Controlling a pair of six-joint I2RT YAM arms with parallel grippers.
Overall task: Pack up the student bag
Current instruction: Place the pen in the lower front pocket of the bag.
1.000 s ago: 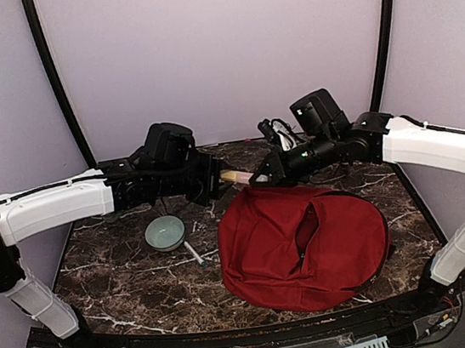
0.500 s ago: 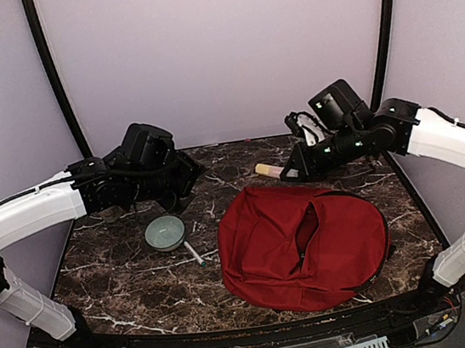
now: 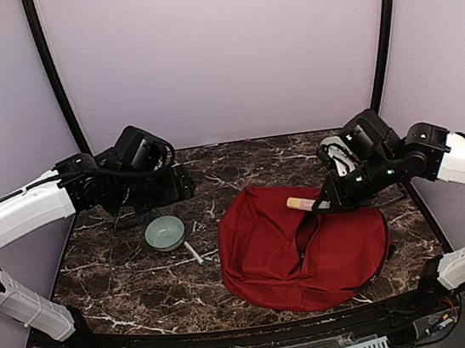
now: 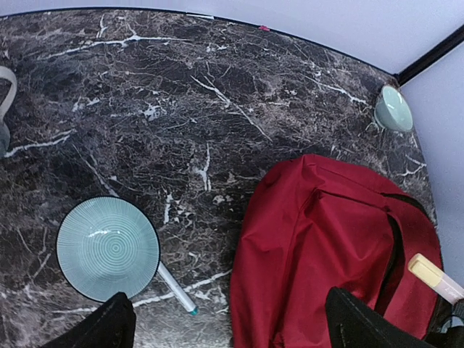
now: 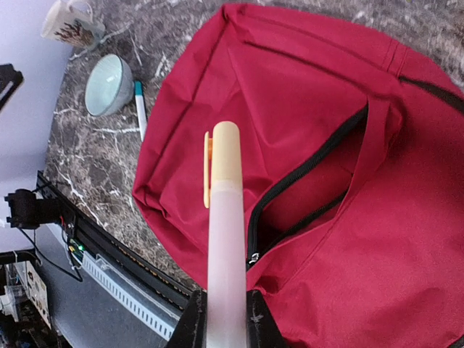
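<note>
Pose: right arm [image 3: 462,157] extended over student bag [image 3: 268,251], right claw [image 3: 321,207] clamped on yellow-capped marker [image 3: 298,204]. Left arm [image 3: 23,214] held above counter [image 3: 239,160] left side, left claw [image 3: 181,183] spread, empty. Bag lies flat, right of centre, zipper [image 5: 304,174] open.

The student bag [image 3: 268,246] is soft, matt dark-red cloth lying in loose folds, with a dark zipper [image 5: 308,167] along its opening. The table [image 3: 126,274] under it has a dark, marble-like top with white veins and a faint polished sheen. The bowl [image 4: 107,249] on the table looks like glazed pale-green ceramic, finely ridged in rings inside. The marker [image 5: 225,217] has a smooth, frosted, translucent plastic barrel and an opaque cream cap, and the thin pen [image 4: 176,288] by the bowl looks like smooth white plastic with a teal tip.
</note>
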